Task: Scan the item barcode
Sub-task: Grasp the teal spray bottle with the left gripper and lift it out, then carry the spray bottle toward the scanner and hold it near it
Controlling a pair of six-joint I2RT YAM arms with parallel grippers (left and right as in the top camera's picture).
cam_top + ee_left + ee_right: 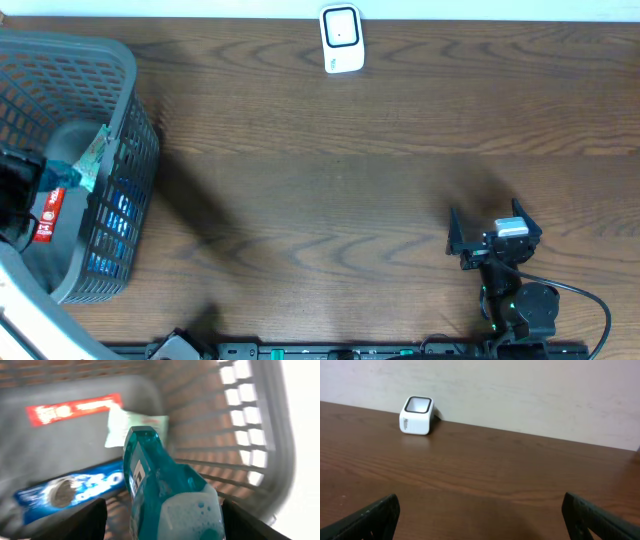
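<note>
At the far left of the worktop (330,200) stands a grey mesh basket (133,70), and the left tool (22,190) reaches down inside it. The left wrist view shows that tool (164,510) clenched on a teal bottle (160,485): the bottle sits between the two dark fingers (87,520), its narrow end pointing away from the camera, foam and bubbles in the liquid near the wide end. A small white label with dark print shows on the bottle's upper face, too blurred to read. From overhead the teal bottle (65,176) lies inside the basket, just beside the black arm.

Under and around the bottle are other goods – a red packet (75,408) flat on the basket's floor, a pale green packet (122,427) just past the bottle's tip, and a blue biscuit pack (70,491) lying across to the left, partly hidden by the bottle. The basket wall (240,435) curves round on the right.

Further right, at the back edge of the worktop near the wall, sits a small white scanner (341,38) with a dark window on top, well apart from the basket. The right wrist camera sees the scanner (416,415) far off at upper left.

At the right, near the front edge, the right tool (488,226) hangs over bare wood – its fingers (370,520) spread wide and released, grasping nothing.
</note>
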